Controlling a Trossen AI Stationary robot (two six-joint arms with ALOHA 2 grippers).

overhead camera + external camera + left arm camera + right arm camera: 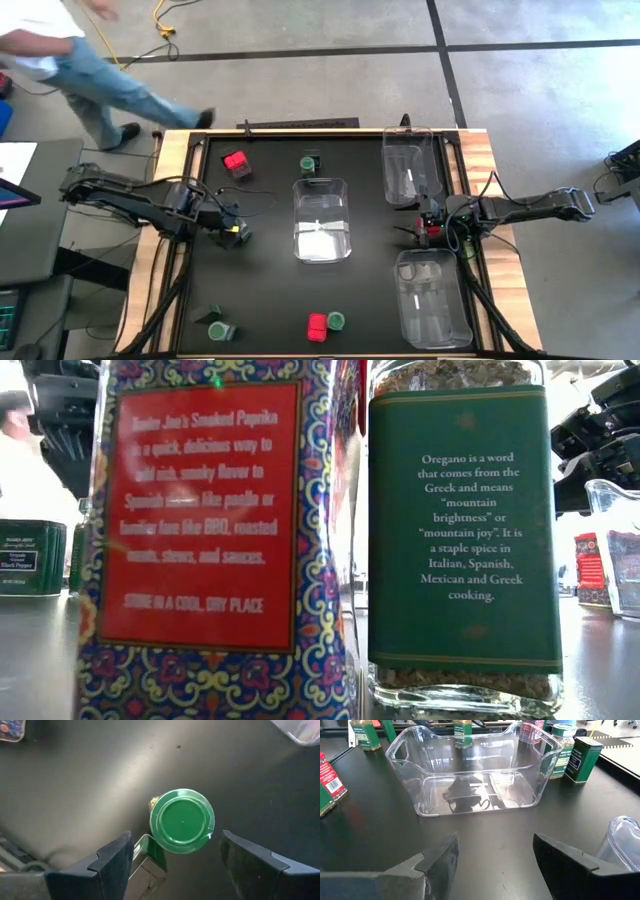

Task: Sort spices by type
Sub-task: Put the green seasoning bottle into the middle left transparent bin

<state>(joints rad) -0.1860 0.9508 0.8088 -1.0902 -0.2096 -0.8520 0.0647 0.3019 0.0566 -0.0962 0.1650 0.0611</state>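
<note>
Spices lie scattered over the tabletop (270, 300) in the high view, bins between them; the left hand (232, 230) sits low at its side, the right hand (430, 228) between two bins. Left wrist view: fingers wide, empty, straddling a green-topped jar (182, 821) (a box crowds one finger), so it should descend centred. Right wrist view: fingers wide, empty, open tabletop before the middle bin (470, 767).

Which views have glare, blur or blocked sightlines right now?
Low view: smoked paprika box and oregano jar sit against the lens, blocking most of the table. Left wrist view: a bright glare band crosses the tabletop behind the green jar lid. Right wrist view: reflections on the clear bin.
</note>
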